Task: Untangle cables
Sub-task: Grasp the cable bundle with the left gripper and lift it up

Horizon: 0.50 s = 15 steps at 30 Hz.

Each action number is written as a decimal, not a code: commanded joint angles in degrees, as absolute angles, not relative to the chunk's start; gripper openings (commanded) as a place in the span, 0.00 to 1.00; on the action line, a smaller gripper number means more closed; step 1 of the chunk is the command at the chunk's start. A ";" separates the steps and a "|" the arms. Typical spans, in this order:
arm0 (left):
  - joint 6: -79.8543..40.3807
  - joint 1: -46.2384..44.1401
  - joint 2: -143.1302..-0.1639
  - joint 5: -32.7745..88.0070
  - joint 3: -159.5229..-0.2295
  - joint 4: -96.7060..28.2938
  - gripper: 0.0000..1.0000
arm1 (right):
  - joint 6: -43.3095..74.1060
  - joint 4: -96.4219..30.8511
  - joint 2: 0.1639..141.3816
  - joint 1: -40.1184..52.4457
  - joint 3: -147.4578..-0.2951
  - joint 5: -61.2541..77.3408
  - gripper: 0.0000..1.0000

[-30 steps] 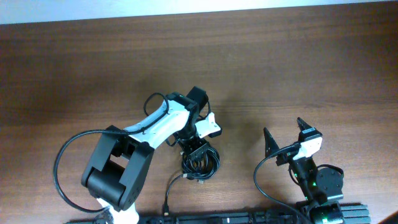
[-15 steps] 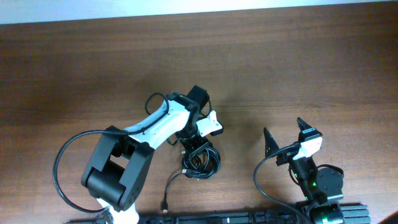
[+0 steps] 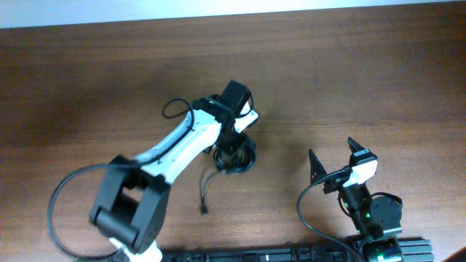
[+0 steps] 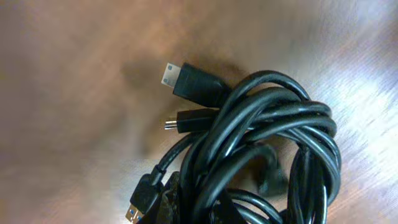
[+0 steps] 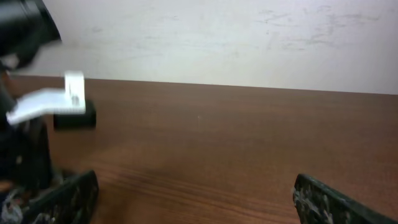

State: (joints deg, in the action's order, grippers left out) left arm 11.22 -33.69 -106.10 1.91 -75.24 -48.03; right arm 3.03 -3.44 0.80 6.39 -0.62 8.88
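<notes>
My left claw (image 3: 231,151) looks pinched shut on the cables (image 3: 245,159), coiled right under it near the middle of the desk (image 3: 87,80). One loose end (image 3: 204,198) points at the near edge. My right claw (image 3: 333,163) is wide open and empty, well apart by the near right corner

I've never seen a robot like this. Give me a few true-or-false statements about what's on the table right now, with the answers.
1. The cables lie in one tangled bundle. True.
2. The right gripper holds a cable. False: it is open, empty and apart from the bundle.
3. The left gripper is at the bundle. True.
4. The table is white. False: it is brown wood.
5. A plug with a metal tip sticks out of the bundle. True.
</notes>
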 commanded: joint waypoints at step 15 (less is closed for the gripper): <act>9.28 -33.61 -78.06 -4.12 -77.52 -39.77 0.00 | 3.44 -3.64 0.36 6.70 -0.32 8.34 0.99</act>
